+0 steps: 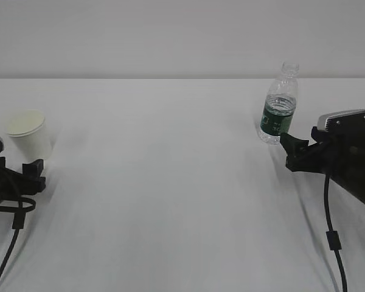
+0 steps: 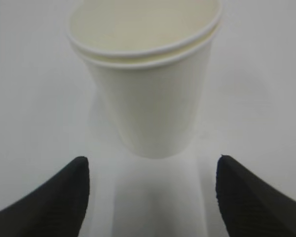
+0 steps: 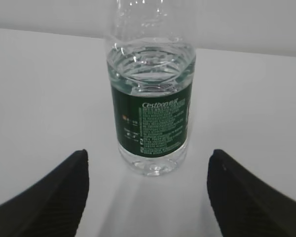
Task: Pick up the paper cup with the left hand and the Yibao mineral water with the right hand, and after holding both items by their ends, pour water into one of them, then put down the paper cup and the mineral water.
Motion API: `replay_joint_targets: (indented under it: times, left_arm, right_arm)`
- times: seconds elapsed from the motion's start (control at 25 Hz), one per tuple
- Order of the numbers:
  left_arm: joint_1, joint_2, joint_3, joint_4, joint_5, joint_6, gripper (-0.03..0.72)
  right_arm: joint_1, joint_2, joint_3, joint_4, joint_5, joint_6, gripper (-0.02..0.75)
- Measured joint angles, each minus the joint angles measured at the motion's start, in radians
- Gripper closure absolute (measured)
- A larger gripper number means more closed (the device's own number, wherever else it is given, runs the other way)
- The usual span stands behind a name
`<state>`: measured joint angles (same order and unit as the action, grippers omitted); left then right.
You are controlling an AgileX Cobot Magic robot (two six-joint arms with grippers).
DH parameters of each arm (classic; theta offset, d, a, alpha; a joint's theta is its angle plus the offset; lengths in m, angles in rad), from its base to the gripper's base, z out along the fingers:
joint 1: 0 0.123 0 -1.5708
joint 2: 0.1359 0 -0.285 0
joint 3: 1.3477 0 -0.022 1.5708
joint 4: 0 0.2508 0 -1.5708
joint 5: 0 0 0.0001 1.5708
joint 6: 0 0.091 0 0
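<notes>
Both grippers spread wide, each lined up on its item, neither touching it.

The paper cup [image 1: 28, 134] stands upright near the left edge of the white table [image 1: 170, 182], and the left hand [image 1: 31, 173] sits just in front of it; in the left wrist view its two black fingers [image 2: 54, 202] are set wide apart, with the cup [image 2: 148, 84] beyond the tips and clear of both. The Yibao mineral water [image 1: 280, 106] stands upright toward the table's right edge, uncapped, water reaching above its dark green label. The right hand [image 1: 289, 146] is close beside its base; in the right wrist view the fingers [image 3: 246, 197] are equally spread, the bottle [image 3: 152, 98] centred beyond them and apart from both.
</notes>
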<state>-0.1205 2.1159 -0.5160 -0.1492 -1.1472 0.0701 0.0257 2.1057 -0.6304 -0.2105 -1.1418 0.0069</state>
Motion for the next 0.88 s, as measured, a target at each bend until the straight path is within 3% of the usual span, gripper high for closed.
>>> replay_joint_targets:
  times: [0.4, 0.68, 0.88]
  left_arm:
    - [0.0, 0.041, -0.032, 0.0, -0.002, 0.0, 0.115]
    - [0.0, 0.041, -0.032, 0.0, -0.002, 0.0, 0.115]
    - [0.0, 0.041, -0.032, 0.0, -0.002, 0.0, 0.115]
  right_arm:
    - [0.0, 0.073, -0.065, -0.024, -0.002, 0.0, 0.164]
    - [0.0, 0.11, -0.122, -0.032, -0.002, 0.0, 0.09]
    - [0.0, 0.11, -0.147, -0.034, 0.003, 0.0, 0.079]
